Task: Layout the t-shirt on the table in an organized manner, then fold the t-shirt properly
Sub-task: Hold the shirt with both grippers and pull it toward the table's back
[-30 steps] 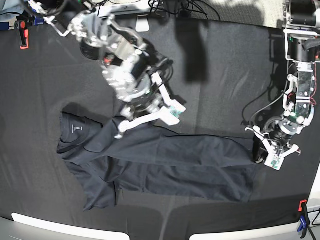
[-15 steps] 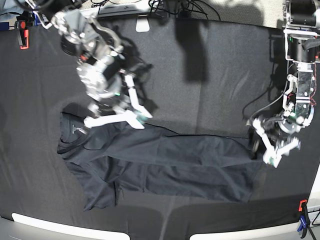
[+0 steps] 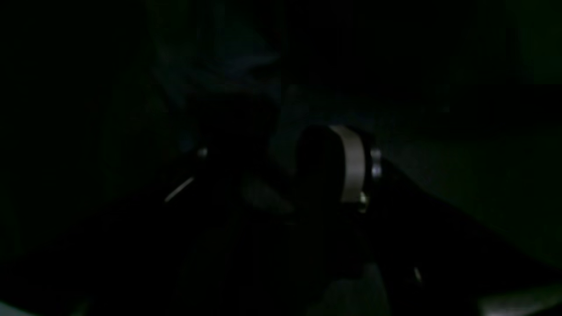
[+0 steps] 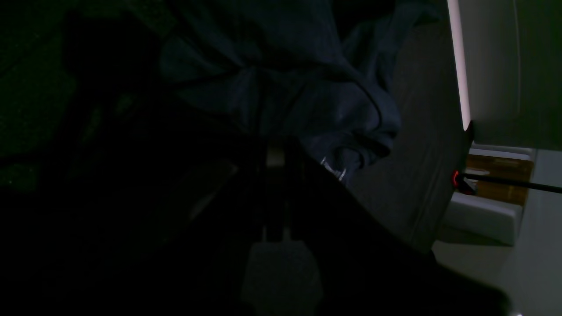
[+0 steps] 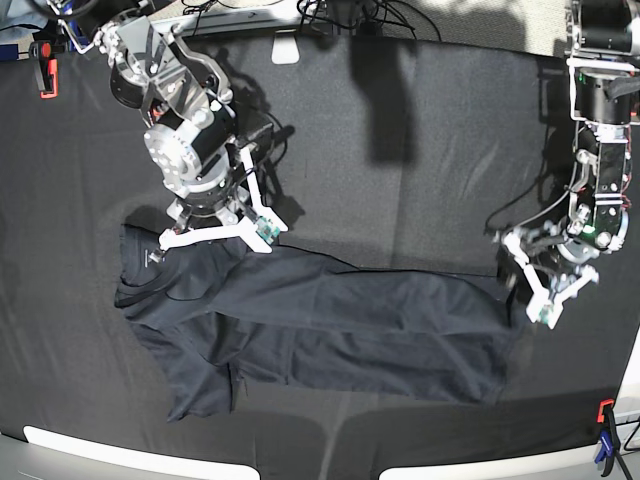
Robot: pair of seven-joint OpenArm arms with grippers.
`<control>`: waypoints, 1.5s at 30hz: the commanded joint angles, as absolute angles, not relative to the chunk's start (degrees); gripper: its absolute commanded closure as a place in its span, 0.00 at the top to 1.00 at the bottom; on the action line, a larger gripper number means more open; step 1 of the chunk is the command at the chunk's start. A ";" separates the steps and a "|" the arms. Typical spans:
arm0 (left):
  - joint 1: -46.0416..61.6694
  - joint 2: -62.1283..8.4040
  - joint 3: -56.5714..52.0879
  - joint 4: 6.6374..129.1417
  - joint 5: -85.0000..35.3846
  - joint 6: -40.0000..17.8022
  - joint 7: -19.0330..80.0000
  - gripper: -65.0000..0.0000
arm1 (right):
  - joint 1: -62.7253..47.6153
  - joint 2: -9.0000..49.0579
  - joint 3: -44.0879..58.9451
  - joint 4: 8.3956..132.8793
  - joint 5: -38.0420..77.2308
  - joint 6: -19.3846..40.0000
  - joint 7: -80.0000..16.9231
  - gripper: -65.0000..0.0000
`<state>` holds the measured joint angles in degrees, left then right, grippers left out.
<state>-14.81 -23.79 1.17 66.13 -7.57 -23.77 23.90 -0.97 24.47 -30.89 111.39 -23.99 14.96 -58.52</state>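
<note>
Right gripper [image 5: 215, 232]: fingers pressed together, well above the collar end of the t-shirt [image 5: 330, 325].
Left gripper [image 5: 545, 280]: fingers spread, at the hem end.
T-shirt: spread lengthwise on the table [image 5: 420, 170].
Table: black cloth, red clamp [image 5: 47, 72] at one far corner.

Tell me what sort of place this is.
Probably a robotics lab bench: the table is draped in black cloth held by clamps, cables trail along its far edge, and two arms work a t-shirt.
</note>
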 commanded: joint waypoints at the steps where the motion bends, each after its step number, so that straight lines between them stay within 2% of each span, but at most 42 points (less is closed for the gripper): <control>1: -16.21 -24.47 0.80 67.11 -8.01 -23.33 21.82 0.46 | -0.19 24.73 -30.48 112.51 -24.88 14.35 -57.93 0.00; 7: -16.21 -24.47 0.82 67.09 -7.99 -23.33 20.23 0.45 | -0.19 24.73 -30.48 112.51 -24.88 14.35 -57.93 0.00; 14: -16.38 -24.47 0.82 67.09 -7.99 -23.31 9.74 0.45 | -0.19 24.73 -30.48 112.51 -24.88 14.35 -57.91 0.00; 21: -16.32 -24.47 0.80 67.09 -3.01 -23.27 9.34 0.44 | -0.19 24.73 -30.48 112.51 -24.88 14.35 -57.89 0.00; 25: -16.23 -24.47 0.80 67.09 -2.42 -23.27 9.28 0.27 | -0.19 24.73 -30.48 112.51 -24.88 14.35 -57.89 0.00; 26: -16.25 -24.47 0.80 67.09 -2.42 -23.27 9.13 0.21 | -0.19 24.73 -30.48 112.51 -24.88 14.33 -57.87 0.00; 28: -16.34 -24.49 0.80 67.09 -2.39 -23.27 8.91 0.02 | -0.19 24.73 -30.48 112.51 -24.93 14.35 -57.78 0.00; 30: -16.32 -24.73 0.80 67.09 -2.42 -23.27 9.17 0.00 | -0.19 24.75 -30.48 112.51 -24.97 14.35 -57.82 0.00; 33: -16.36 -24.99 0.80 67.92 -4.60 -23.07 17.82 0.00 | -0.21 25.43 -30.48 112.51 -25.15 14.35 -59.00 0.00; 37: -15.99 -24.95 0.80 73.03 -14.52 -23.11 32.36 0.00 | -0.56 28.08 -30.48 113.30 -25.19 14.59 -59.90 0.00; 45: -15.99 -24.95 0.80 87.88 -18.74 -23.11 45.89 0.00 | -10.63 33.54 -30.46 126.30 -25.65 14.50 -61.41 0.00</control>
<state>-14.59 -24.34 1.17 87.00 -18.11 -22.98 47.59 -11.11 32.97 -30.89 125.38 -24.40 14.98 -61.58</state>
